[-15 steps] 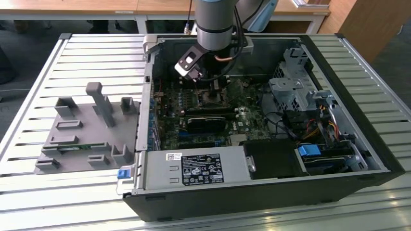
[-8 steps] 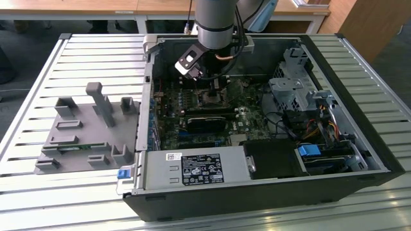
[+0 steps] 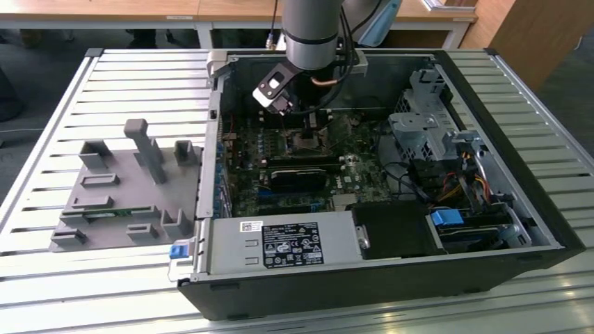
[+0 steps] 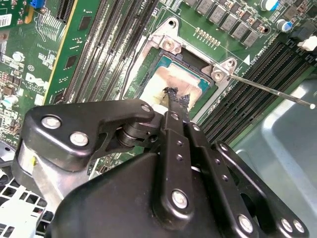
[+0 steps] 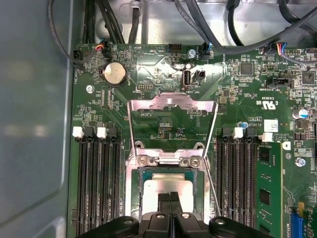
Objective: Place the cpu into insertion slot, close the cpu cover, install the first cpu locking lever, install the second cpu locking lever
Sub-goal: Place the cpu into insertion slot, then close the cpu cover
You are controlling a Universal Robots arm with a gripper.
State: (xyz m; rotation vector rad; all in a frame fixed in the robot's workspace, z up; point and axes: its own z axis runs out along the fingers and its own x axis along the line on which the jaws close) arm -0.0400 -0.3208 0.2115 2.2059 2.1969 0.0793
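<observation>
Touching the cpu [image 5: 158, 191] with closed, empty fingertips [image 4: 174, 98], probably to seat it in the insertion slot [image 5: 140, 193], the gripper [image 5: 171, 197] hangs at twelve o'clock of the black module [image 3: 299, 177] in the exterior view; the cpu cover [image 5: 171, 101] is folded open.

Arm [image 3: 314, 31]: smooth grey cylinder seen from the exterior view, with a darker band at its lower end.
Wrist box [image 3: 275, 88]: black and silver, angular, with black cables looping beside it.
Gripper [image 4: 176, 99]: matte black rounded link plates in the second wrist view, studded with silver screws.
</observation>
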